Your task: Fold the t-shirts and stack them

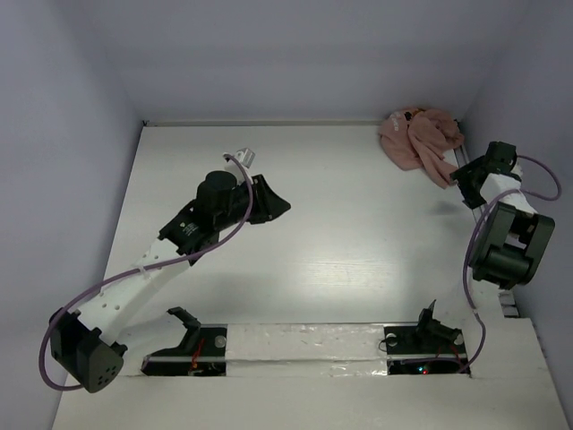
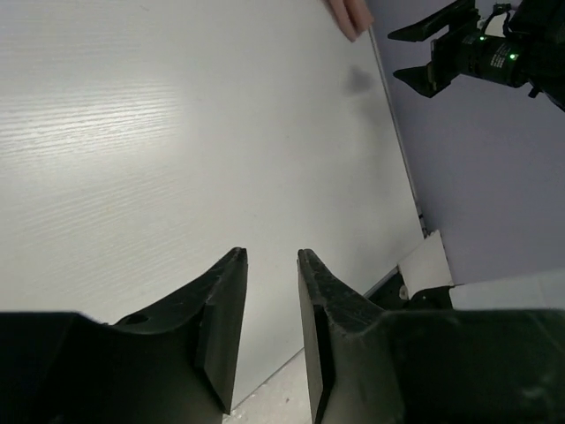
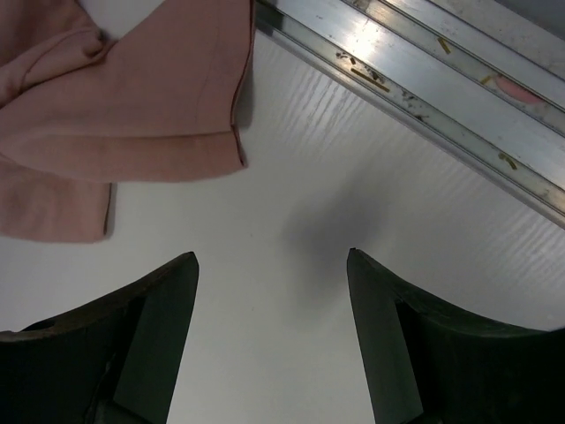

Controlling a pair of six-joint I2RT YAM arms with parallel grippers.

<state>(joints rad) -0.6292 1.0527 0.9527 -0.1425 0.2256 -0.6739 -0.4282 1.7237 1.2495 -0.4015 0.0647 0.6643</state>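
Shirt is a crumpled heap ahead and left of your R gripper tips, near but not touching. There's bare table under the tips and a metal rail ahead-right of them. R fingers are wide apart w/ nothing between. L gripper is well apart from the shirt over bare table, fingers w/ only a narrow gap, holding nothing.

Handling, my read:
- It's light, soft, limp fabric that won't keep shape and will drape and drag.
- Layers will prob. lift together.
- It's not fragile, and the pads should bite it fine.
- Best hold looks like the hemmed flap nearest the R fingers, which lies fairly flat w/ a stitched edge. Pinch at its corner.
- It's thin, so you'd need to close nearly all the way.
- You'll likely want the L arm as well to spread it out.

Hard to make out:
- The heap is too bunched to tell collar, sleeves or front from back.
- Only a small print shows near the top of the heap in the top view, too small to read.
- R wrist view cuts the shirt off at top and left.
- L wrist view gives only a pink sliver at its top edge.
- I can't tell how many layers sit under that flap.
- In the top view the R fingers are small and dark, so their gap isn't readable there.
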